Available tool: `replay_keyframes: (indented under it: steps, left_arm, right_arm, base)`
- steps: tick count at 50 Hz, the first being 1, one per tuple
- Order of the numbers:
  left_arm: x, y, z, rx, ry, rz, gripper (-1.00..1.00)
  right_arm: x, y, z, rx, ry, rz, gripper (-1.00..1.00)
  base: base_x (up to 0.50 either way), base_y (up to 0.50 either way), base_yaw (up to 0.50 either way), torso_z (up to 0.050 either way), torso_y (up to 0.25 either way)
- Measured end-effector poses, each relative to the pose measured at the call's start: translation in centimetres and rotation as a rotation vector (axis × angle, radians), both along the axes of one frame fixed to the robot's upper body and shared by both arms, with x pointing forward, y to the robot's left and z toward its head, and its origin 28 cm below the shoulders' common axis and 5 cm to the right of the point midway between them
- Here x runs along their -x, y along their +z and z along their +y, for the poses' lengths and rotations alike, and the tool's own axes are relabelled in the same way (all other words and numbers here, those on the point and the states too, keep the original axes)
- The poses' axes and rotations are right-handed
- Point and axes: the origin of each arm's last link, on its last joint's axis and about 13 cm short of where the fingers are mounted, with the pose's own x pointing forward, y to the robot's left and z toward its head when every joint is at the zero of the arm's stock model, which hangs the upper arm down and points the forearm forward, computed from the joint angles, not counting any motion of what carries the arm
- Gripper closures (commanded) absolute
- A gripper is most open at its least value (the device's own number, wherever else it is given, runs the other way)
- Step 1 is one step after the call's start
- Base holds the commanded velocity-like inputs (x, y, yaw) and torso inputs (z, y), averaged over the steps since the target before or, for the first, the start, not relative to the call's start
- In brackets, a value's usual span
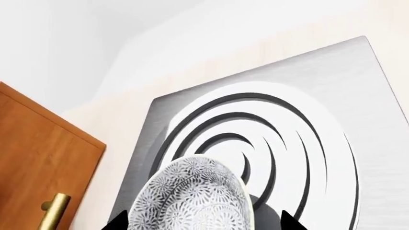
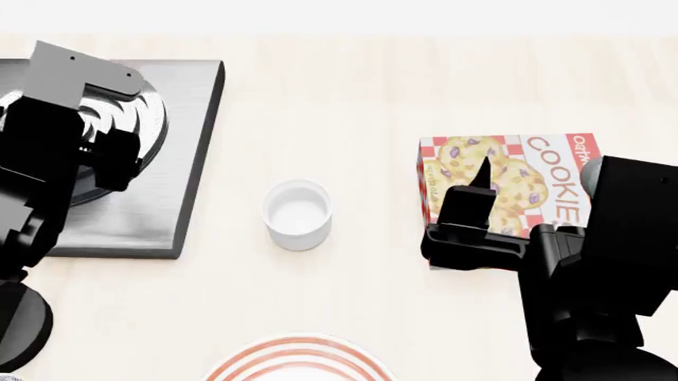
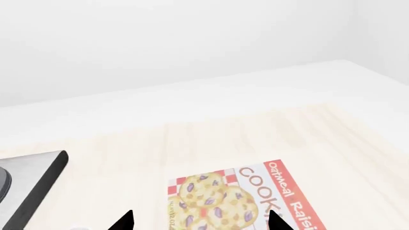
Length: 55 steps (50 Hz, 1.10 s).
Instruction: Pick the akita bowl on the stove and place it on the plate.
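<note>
A: How far along is it?

B: Early, I judge. The bowl (image 1: 195,196) is tilted over the stove (image 1: 357,96), between the spread tips of the left gripper (image 1: 204,223); whether they are pinching it, I cannot tell. The plate (image 2: 298,361) is well apart from the stove, with nothing seen on it.

A: So the carry and the placing remain?

B: Yes. The right gripper (image 3: 201,221) is spread and holds nothing, over the box (image 2: 509,186).

A: Any writing?

B: "COOKIE" and "Oatmeal Raisi…" on that box. A cup (image 2: 298,214) stands between it and the stove.
</note>
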Motion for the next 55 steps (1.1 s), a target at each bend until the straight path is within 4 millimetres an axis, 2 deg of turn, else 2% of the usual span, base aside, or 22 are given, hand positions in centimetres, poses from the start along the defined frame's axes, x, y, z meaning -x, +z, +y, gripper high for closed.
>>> replay_keyframes:
  steps: [55]
  left_arm:
    - [0.3,-1.6,0.7,0.015,-0.004,0.057,-1.0]
  right_arm:
    - [0.0,0.0,0.0,0.0,0.0,0.0,-1.0]
  base:
    - [0.0,0.0,0.0,0.0,0.0]
